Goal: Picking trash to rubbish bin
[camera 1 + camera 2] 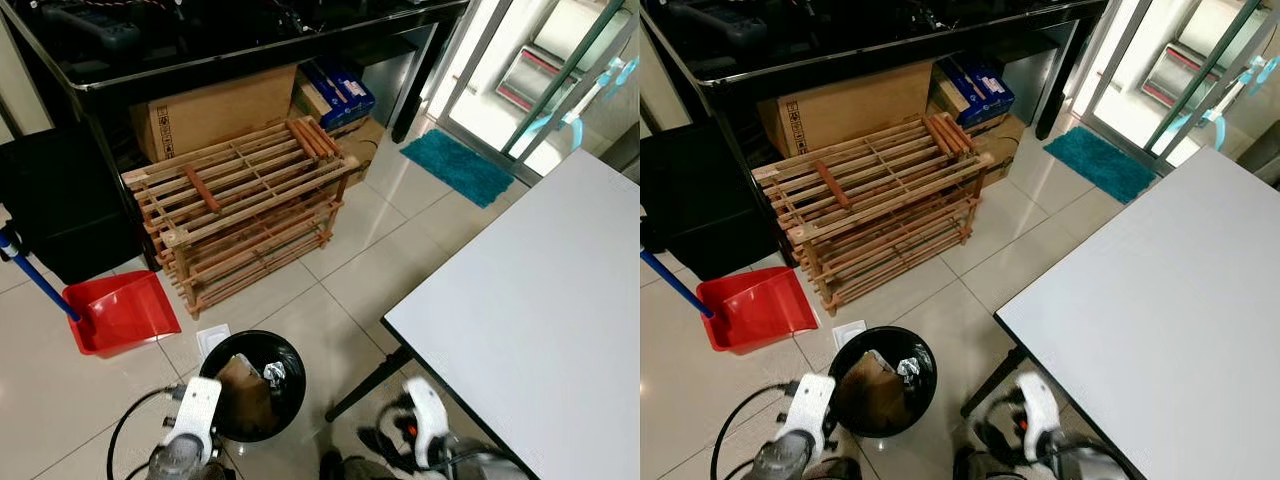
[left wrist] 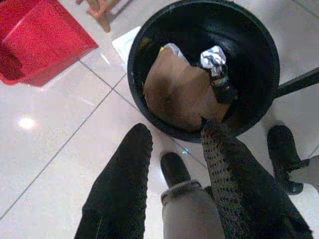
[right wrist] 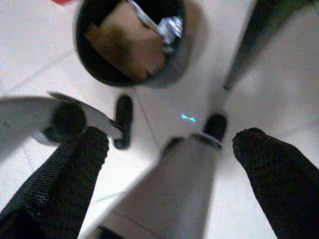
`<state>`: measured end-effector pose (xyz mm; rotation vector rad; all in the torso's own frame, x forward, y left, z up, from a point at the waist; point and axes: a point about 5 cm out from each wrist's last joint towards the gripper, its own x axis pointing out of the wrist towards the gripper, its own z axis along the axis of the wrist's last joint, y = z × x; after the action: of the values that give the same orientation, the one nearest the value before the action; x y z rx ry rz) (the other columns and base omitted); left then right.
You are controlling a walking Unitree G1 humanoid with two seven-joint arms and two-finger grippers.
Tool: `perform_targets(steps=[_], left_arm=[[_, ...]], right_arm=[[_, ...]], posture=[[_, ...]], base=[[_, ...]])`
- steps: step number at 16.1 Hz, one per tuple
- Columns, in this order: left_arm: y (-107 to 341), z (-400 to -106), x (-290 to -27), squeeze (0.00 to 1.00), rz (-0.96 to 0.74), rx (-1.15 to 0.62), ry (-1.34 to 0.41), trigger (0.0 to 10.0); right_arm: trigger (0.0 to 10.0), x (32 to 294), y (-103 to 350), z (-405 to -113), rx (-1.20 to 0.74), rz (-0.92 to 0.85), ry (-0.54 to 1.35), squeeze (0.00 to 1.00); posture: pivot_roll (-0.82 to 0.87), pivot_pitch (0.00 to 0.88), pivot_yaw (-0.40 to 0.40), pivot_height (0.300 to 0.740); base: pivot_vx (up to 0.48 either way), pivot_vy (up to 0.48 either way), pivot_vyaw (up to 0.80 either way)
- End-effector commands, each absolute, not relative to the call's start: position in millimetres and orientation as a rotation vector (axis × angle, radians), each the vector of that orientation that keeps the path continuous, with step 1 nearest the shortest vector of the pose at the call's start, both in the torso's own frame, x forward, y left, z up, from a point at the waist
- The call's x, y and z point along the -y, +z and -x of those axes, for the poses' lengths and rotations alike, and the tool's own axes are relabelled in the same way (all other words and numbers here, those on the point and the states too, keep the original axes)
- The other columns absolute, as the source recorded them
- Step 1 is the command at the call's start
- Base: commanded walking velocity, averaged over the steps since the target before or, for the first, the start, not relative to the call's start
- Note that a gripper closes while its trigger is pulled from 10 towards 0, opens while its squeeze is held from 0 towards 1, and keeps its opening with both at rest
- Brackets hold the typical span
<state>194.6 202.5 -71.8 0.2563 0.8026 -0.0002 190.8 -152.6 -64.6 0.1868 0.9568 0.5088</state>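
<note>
A round black rubbish bin [image 1: 296,400] stands on the tiled floor just ahead of me. Inside it lie a brown piece of cardboard [image 2: 179,94] and a crumpled ball of foil [image 2: 213,56]. A flat white scrap [image 1: 212,338] lies on the floor against the bin's far side. My left gripper [image 2: 175,130] hangs open and holds nothing, its tips just short of the bin's near rim. My right gripper [image 3: 172,137] is also open with nothing in it, high over the floor on the bin's right. My left arm [image 1: 192,412] and right arm [image 1: 427,418] flank the bin.
A red dustpan [image 1: 120,310] with a blue handle lies left of the bin. Behind stands a wooden slatted rack [image 1: 240,200], with cardboard boxes [image 1: 215,110] under a black desk. A white table [image 1: 540,320] fills the right; its dark leg [image 1: 365,385] slants down beside the bin.
</note>
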Motion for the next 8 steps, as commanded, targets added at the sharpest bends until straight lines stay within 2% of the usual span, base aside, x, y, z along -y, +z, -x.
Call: perform_targets(steps=[1, 4, 8], left_arm=[[-77.0, -186.0, -199.9, 0.0, -0.25, -0.832, 0.008, 10.0], [-77.2, -186.4, -199.4, 0.0, -0.254, -0.84, 0.011, 10.0], [-75.3, -190.8, -200.4, 0.0, -0.27, -0.843, 0.011, 10.0]], right_arm=[[10.0, 165.5, -73.1, -179.8, -1.017, -0.14, 0.454, 0.0], [10.0, 178.4, -86.0, -165.9, -1.119, 0.009, 0.365, 0.0], [10.0, 189.3, -87.1, -171.7, -1.094, 0.109, 0.2, 0.0]], posture=[[-0.08, 0.106, -0.146, 0.74], [-0.07, 0.096, -0.144, 0.74], [-0.06, 0.079, -0.136, 0.74]], base=[[0.0, 0.0, 0.0], [0.0, 0.0, 0.0], [0.0, 0.0, 0.0]])
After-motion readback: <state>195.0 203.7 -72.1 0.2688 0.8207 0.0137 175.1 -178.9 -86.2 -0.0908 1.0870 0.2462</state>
